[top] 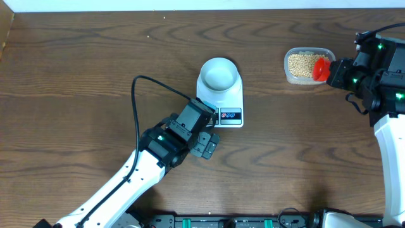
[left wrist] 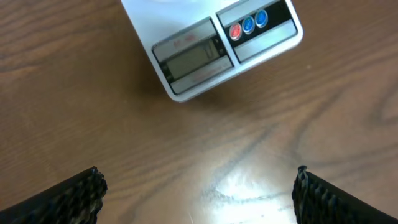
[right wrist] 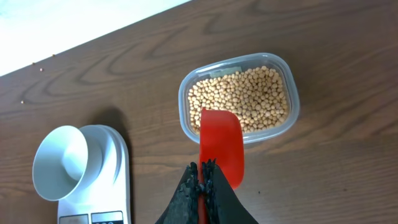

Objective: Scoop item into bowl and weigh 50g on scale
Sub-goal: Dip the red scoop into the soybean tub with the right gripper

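Observation:
The pale bowl (top: 219,74) stands empty on the white scale (top: 231,116) at the table's middle; both also show in the right wrist view, bowl (right wrist: 59,163) on scale (right wrist: 115,180). The scale's display (left wrist: 193,59) shows in the left wrist view. Tan beans (top: 303,63) fill a clear plastic tub (top: 293,77) at the right, also in the right wrist view (right wrist: 249,96). My right gripper (right wrist: 203,171) is shut on a red scoop (right wrist: 221,143), held over the tub's near edge (top: 321,68). My left gripper (left wrist: 198,186) is open and empty just in front of the scale (top: 207,144).
The table's far edge (top: 190,6) runs along the top. A black cable (top: 136,95) loops from the left arm, left of the scale. Bare wood lies between the scale and the tub.

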